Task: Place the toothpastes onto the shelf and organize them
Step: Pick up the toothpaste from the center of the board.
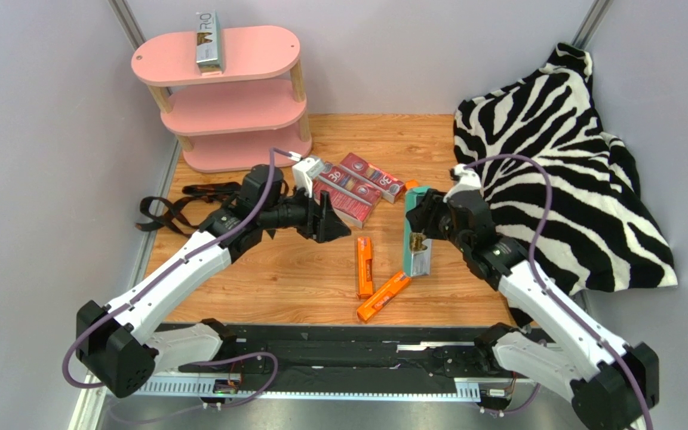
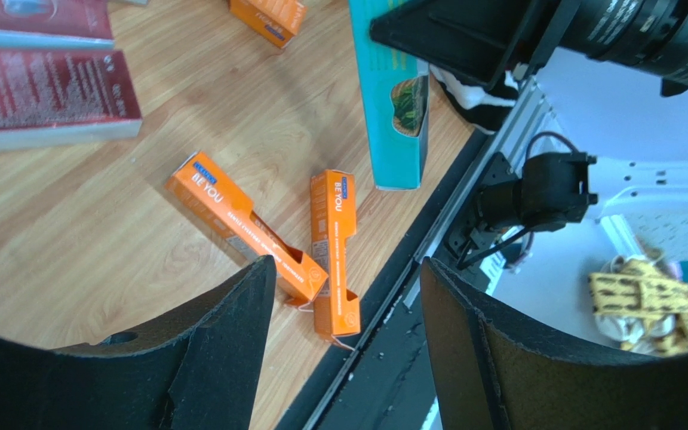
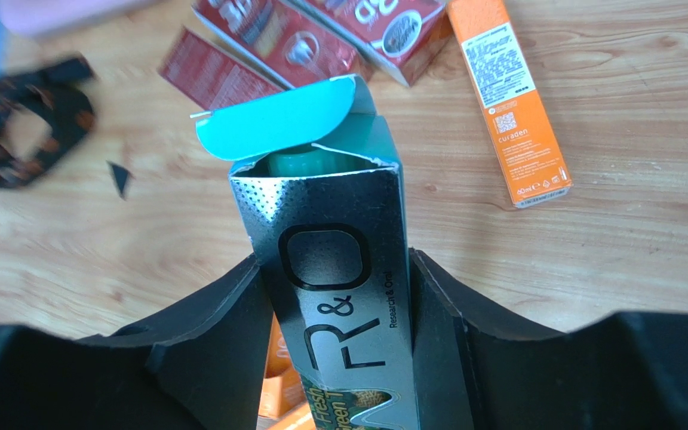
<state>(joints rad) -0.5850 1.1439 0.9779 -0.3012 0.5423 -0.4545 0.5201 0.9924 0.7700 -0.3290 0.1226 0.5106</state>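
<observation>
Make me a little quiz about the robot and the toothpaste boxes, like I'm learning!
1. True or false: the pink shelf holds no box yet.
2. What does the right gripper grip? A orange box, B silver box, C red box.
3. Fill in: the left gripper is ____, with nothing inside.
Key: 1 false, a grey box lies on its top board; 2 B; 3 open.
</observation>
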